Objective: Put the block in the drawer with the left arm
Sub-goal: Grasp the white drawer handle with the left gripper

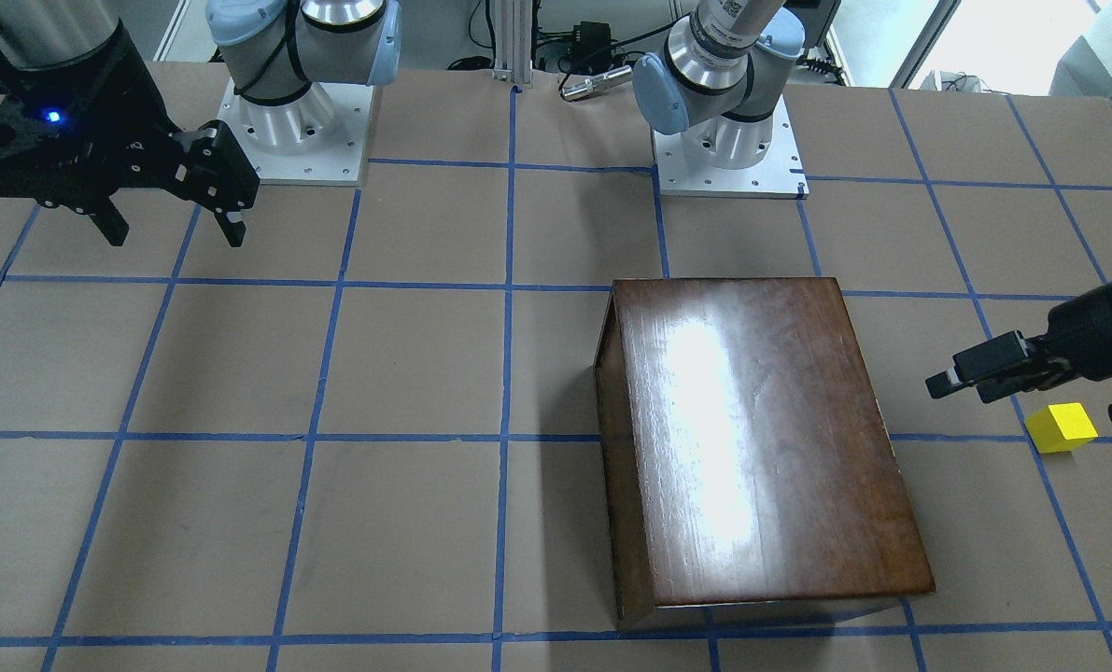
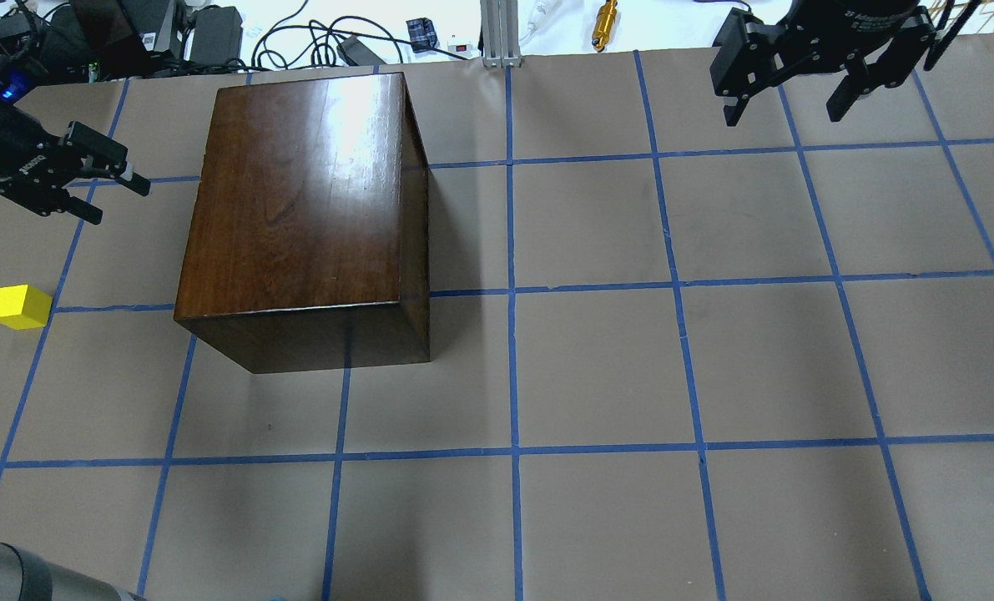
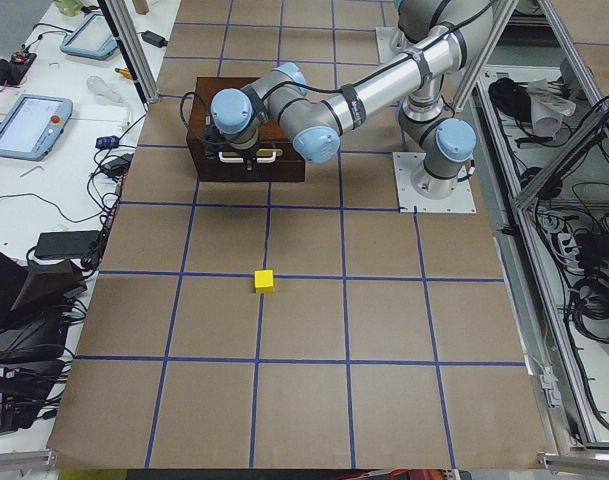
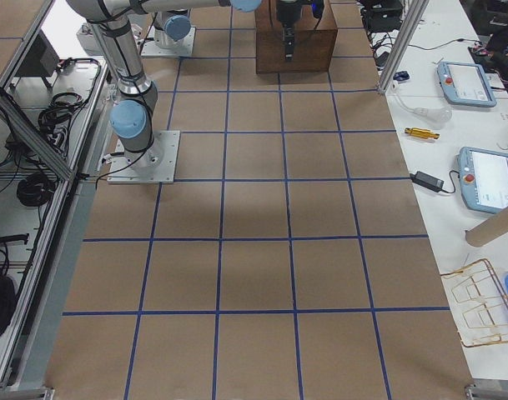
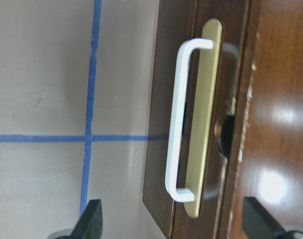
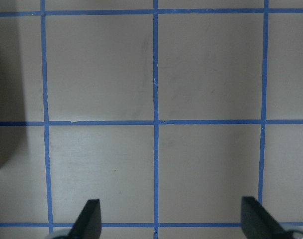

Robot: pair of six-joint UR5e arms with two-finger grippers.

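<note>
The yellow block (image 2: 21,306) lies on the paper-covered table, out to the left of the dark-brown wooden box (image 2: 305,200); it also shows in the front view (image 1: 1062,427) and the left side view (image 3: 264,281). The drawer is shut. Its dark front panel (image 5: 163,124) with a pale pull (image 5: 181,124) on a brass plate shows in the left wrist view. My left gripper (image 2: 119,202) is open and empty, above the table, facing that front panel and apart from it. My right gripper (image 2: 789,104) is open and empty at the far right, over bare table (image 6: 173,219).
Blue tape lines form a grid on the brown table cover (image 2: 597,367). The two arm bases (image 1: 294,121) (image 1: 728,140) stand at the robot's edge. Cables and small devices (image 2: 313,37) lie beyond the far edge.
</note>
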